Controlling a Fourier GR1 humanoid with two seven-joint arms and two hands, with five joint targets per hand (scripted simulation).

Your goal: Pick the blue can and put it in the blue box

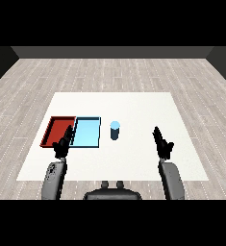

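**Blue can upright on white table, both hands apart from it**

Pale wood-plank floor w/ dark walls at the far end; a flat white table [133,158] fills the middle.

Nearest: two grey forearms come in from the lower corners. Left hand [62,144] is black, fingers fairly straight and pointing fwd, holding nothing; in this view it overlaps the near edge where the two trays meet. Right hand [162,142] is also black, fingers straight and relaxed, pointing fwd & up, nothing in it.

Next out: blue can [115,130], a short smooth cylinder, stands upright w/ long axis vertical, light-blue top facing up, darker blue side. It sits on bare table between the hands, about midway, well apart from the right fingers and not touching either hand. It's just right of the blue tray, outside it.

Blue tray [87,133] is shallow, rectangular, light blue w/ darker rim. Red tray [54,129] is the same shape, touching its left side.
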